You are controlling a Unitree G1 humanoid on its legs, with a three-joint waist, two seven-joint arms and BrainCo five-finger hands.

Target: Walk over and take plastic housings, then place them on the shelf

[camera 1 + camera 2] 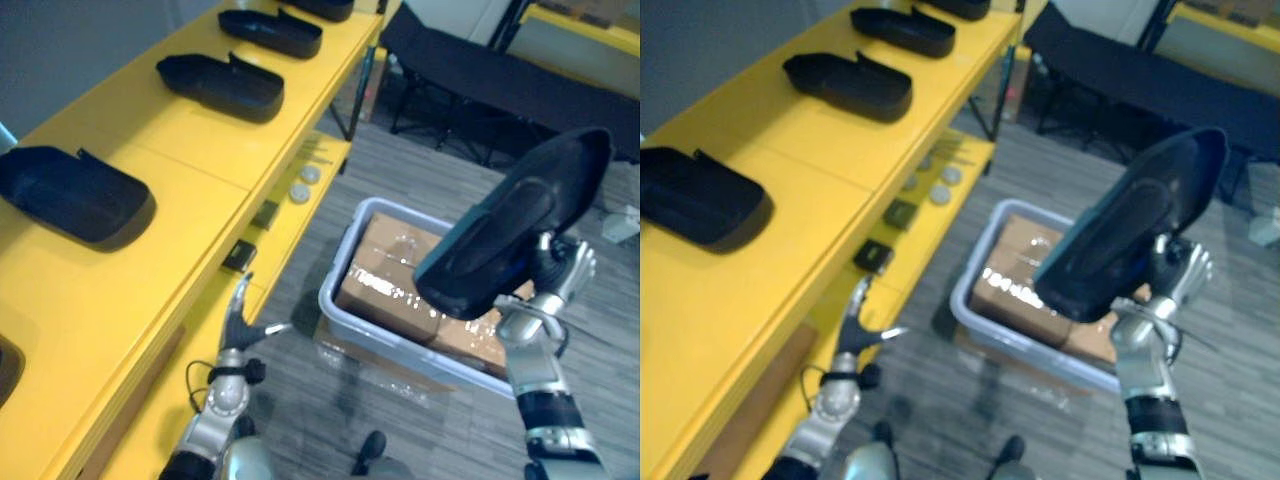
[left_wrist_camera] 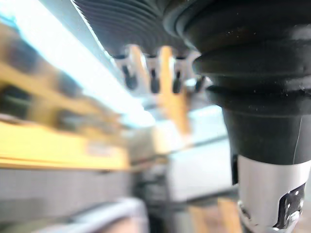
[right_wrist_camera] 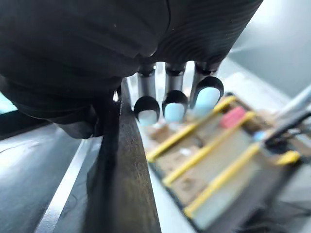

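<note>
Gripping black plastic housing in curled fingers of right hand, tilted up over grey bin of cardboard boxes. Left hand straight-fingered beside yellow shelf, with other housings lying on top.

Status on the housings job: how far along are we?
Several black housings already lie on the yellow shelf. The right robot hand grips one more housing, raised above the grey bin of cardboard boxes. The left robot hand is open by the shelf edge. To do: set that housing on the shelf.
</note>
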